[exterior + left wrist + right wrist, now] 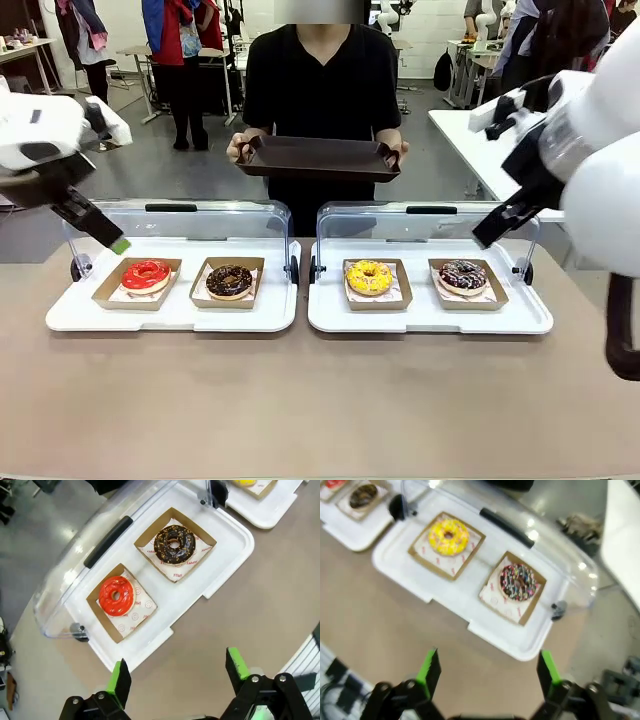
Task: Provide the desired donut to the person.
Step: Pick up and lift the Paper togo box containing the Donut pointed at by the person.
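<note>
Four donuts lie in paper trays: red [146, 273], chocolate [229, 280], yellow [369, 276] and dark sprinkled [462, 275]. The frames give no sign of which is the desired donut. The person [320, 80] stands at the far side and holds a dark serving tray [318, 158] with both hands. My left gripper [105, 232] hovers above the left end of the table. It is open [176, 662] over bare table near the red donut [116, 595] and the chocolate one [174, 544]. My right gripper [489, 655] is open too, above the yellow [449, 536] and sprinkled [518, 581] donuts.
Two white display trays [170, 315] [430, 318] sit side by side, their clear lids [180, 220] [430, 222] tipped open toward the person. Bare tan table lies in front of them. Bystanders stand farther back.
</note>
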